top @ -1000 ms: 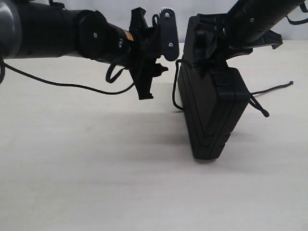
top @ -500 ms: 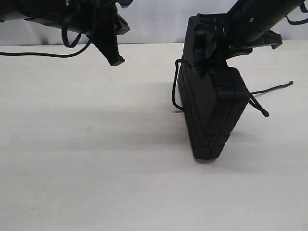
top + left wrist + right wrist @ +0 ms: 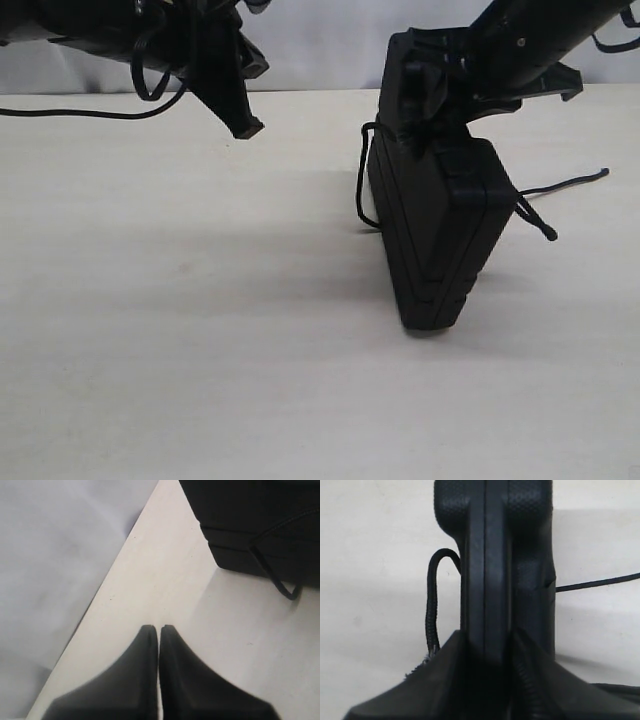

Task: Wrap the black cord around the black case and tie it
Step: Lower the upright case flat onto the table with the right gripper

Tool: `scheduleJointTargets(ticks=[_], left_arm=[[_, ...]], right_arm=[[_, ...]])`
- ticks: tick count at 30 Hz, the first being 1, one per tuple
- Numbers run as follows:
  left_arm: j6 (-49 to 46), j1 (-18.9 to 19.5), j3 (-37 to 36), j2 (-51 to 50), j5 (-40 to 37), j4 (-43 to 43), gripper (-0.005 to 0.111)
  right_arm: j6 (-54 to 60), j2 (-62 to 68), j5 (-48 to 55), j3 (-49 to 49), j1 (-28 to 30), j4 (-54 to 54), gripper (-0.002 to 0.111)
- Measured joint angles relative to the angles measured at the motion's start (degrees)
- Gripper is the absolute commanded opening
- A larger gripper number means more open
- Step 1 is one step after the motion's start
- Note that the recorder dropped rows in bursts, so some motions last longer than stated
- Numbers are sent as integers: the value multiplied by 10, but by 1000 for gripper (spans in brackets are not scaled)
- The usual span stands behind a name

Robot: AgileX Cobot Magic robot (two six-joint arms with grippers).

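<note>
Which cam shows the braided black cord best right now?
Exterior view: the thin black braided cord loops down beside the matte black plastic case, tails trailing right. Left wrist shows one loop only; right wrist, a loop and two strands.

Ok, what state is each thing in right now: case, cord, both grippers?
black case: closed, standing on edge on the table, clamped at its top by the right gripper.
black cord: round the case, slack loop hanging on one side, ends loose; whether it is tied cannot be judged.
left gripper: shut, empty, raised clear of the case.
right gripper: shut on the black case.
</note>
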State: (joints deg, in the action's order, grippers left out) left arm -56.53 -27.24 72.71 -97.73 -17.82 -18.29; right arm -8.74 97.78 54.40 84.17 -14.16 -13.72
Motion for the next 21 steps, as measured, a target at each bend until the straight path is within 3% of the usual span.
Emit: scheduleJointTargets(ticks=[9,21], left_arm=[[7,0,0,0,-14,0,4],[8,6,0,0,-38,22,4]], right_arm=[[58,24,-2,2,-4,-105,4],[49,79,-66,5,-109,-136,4]])
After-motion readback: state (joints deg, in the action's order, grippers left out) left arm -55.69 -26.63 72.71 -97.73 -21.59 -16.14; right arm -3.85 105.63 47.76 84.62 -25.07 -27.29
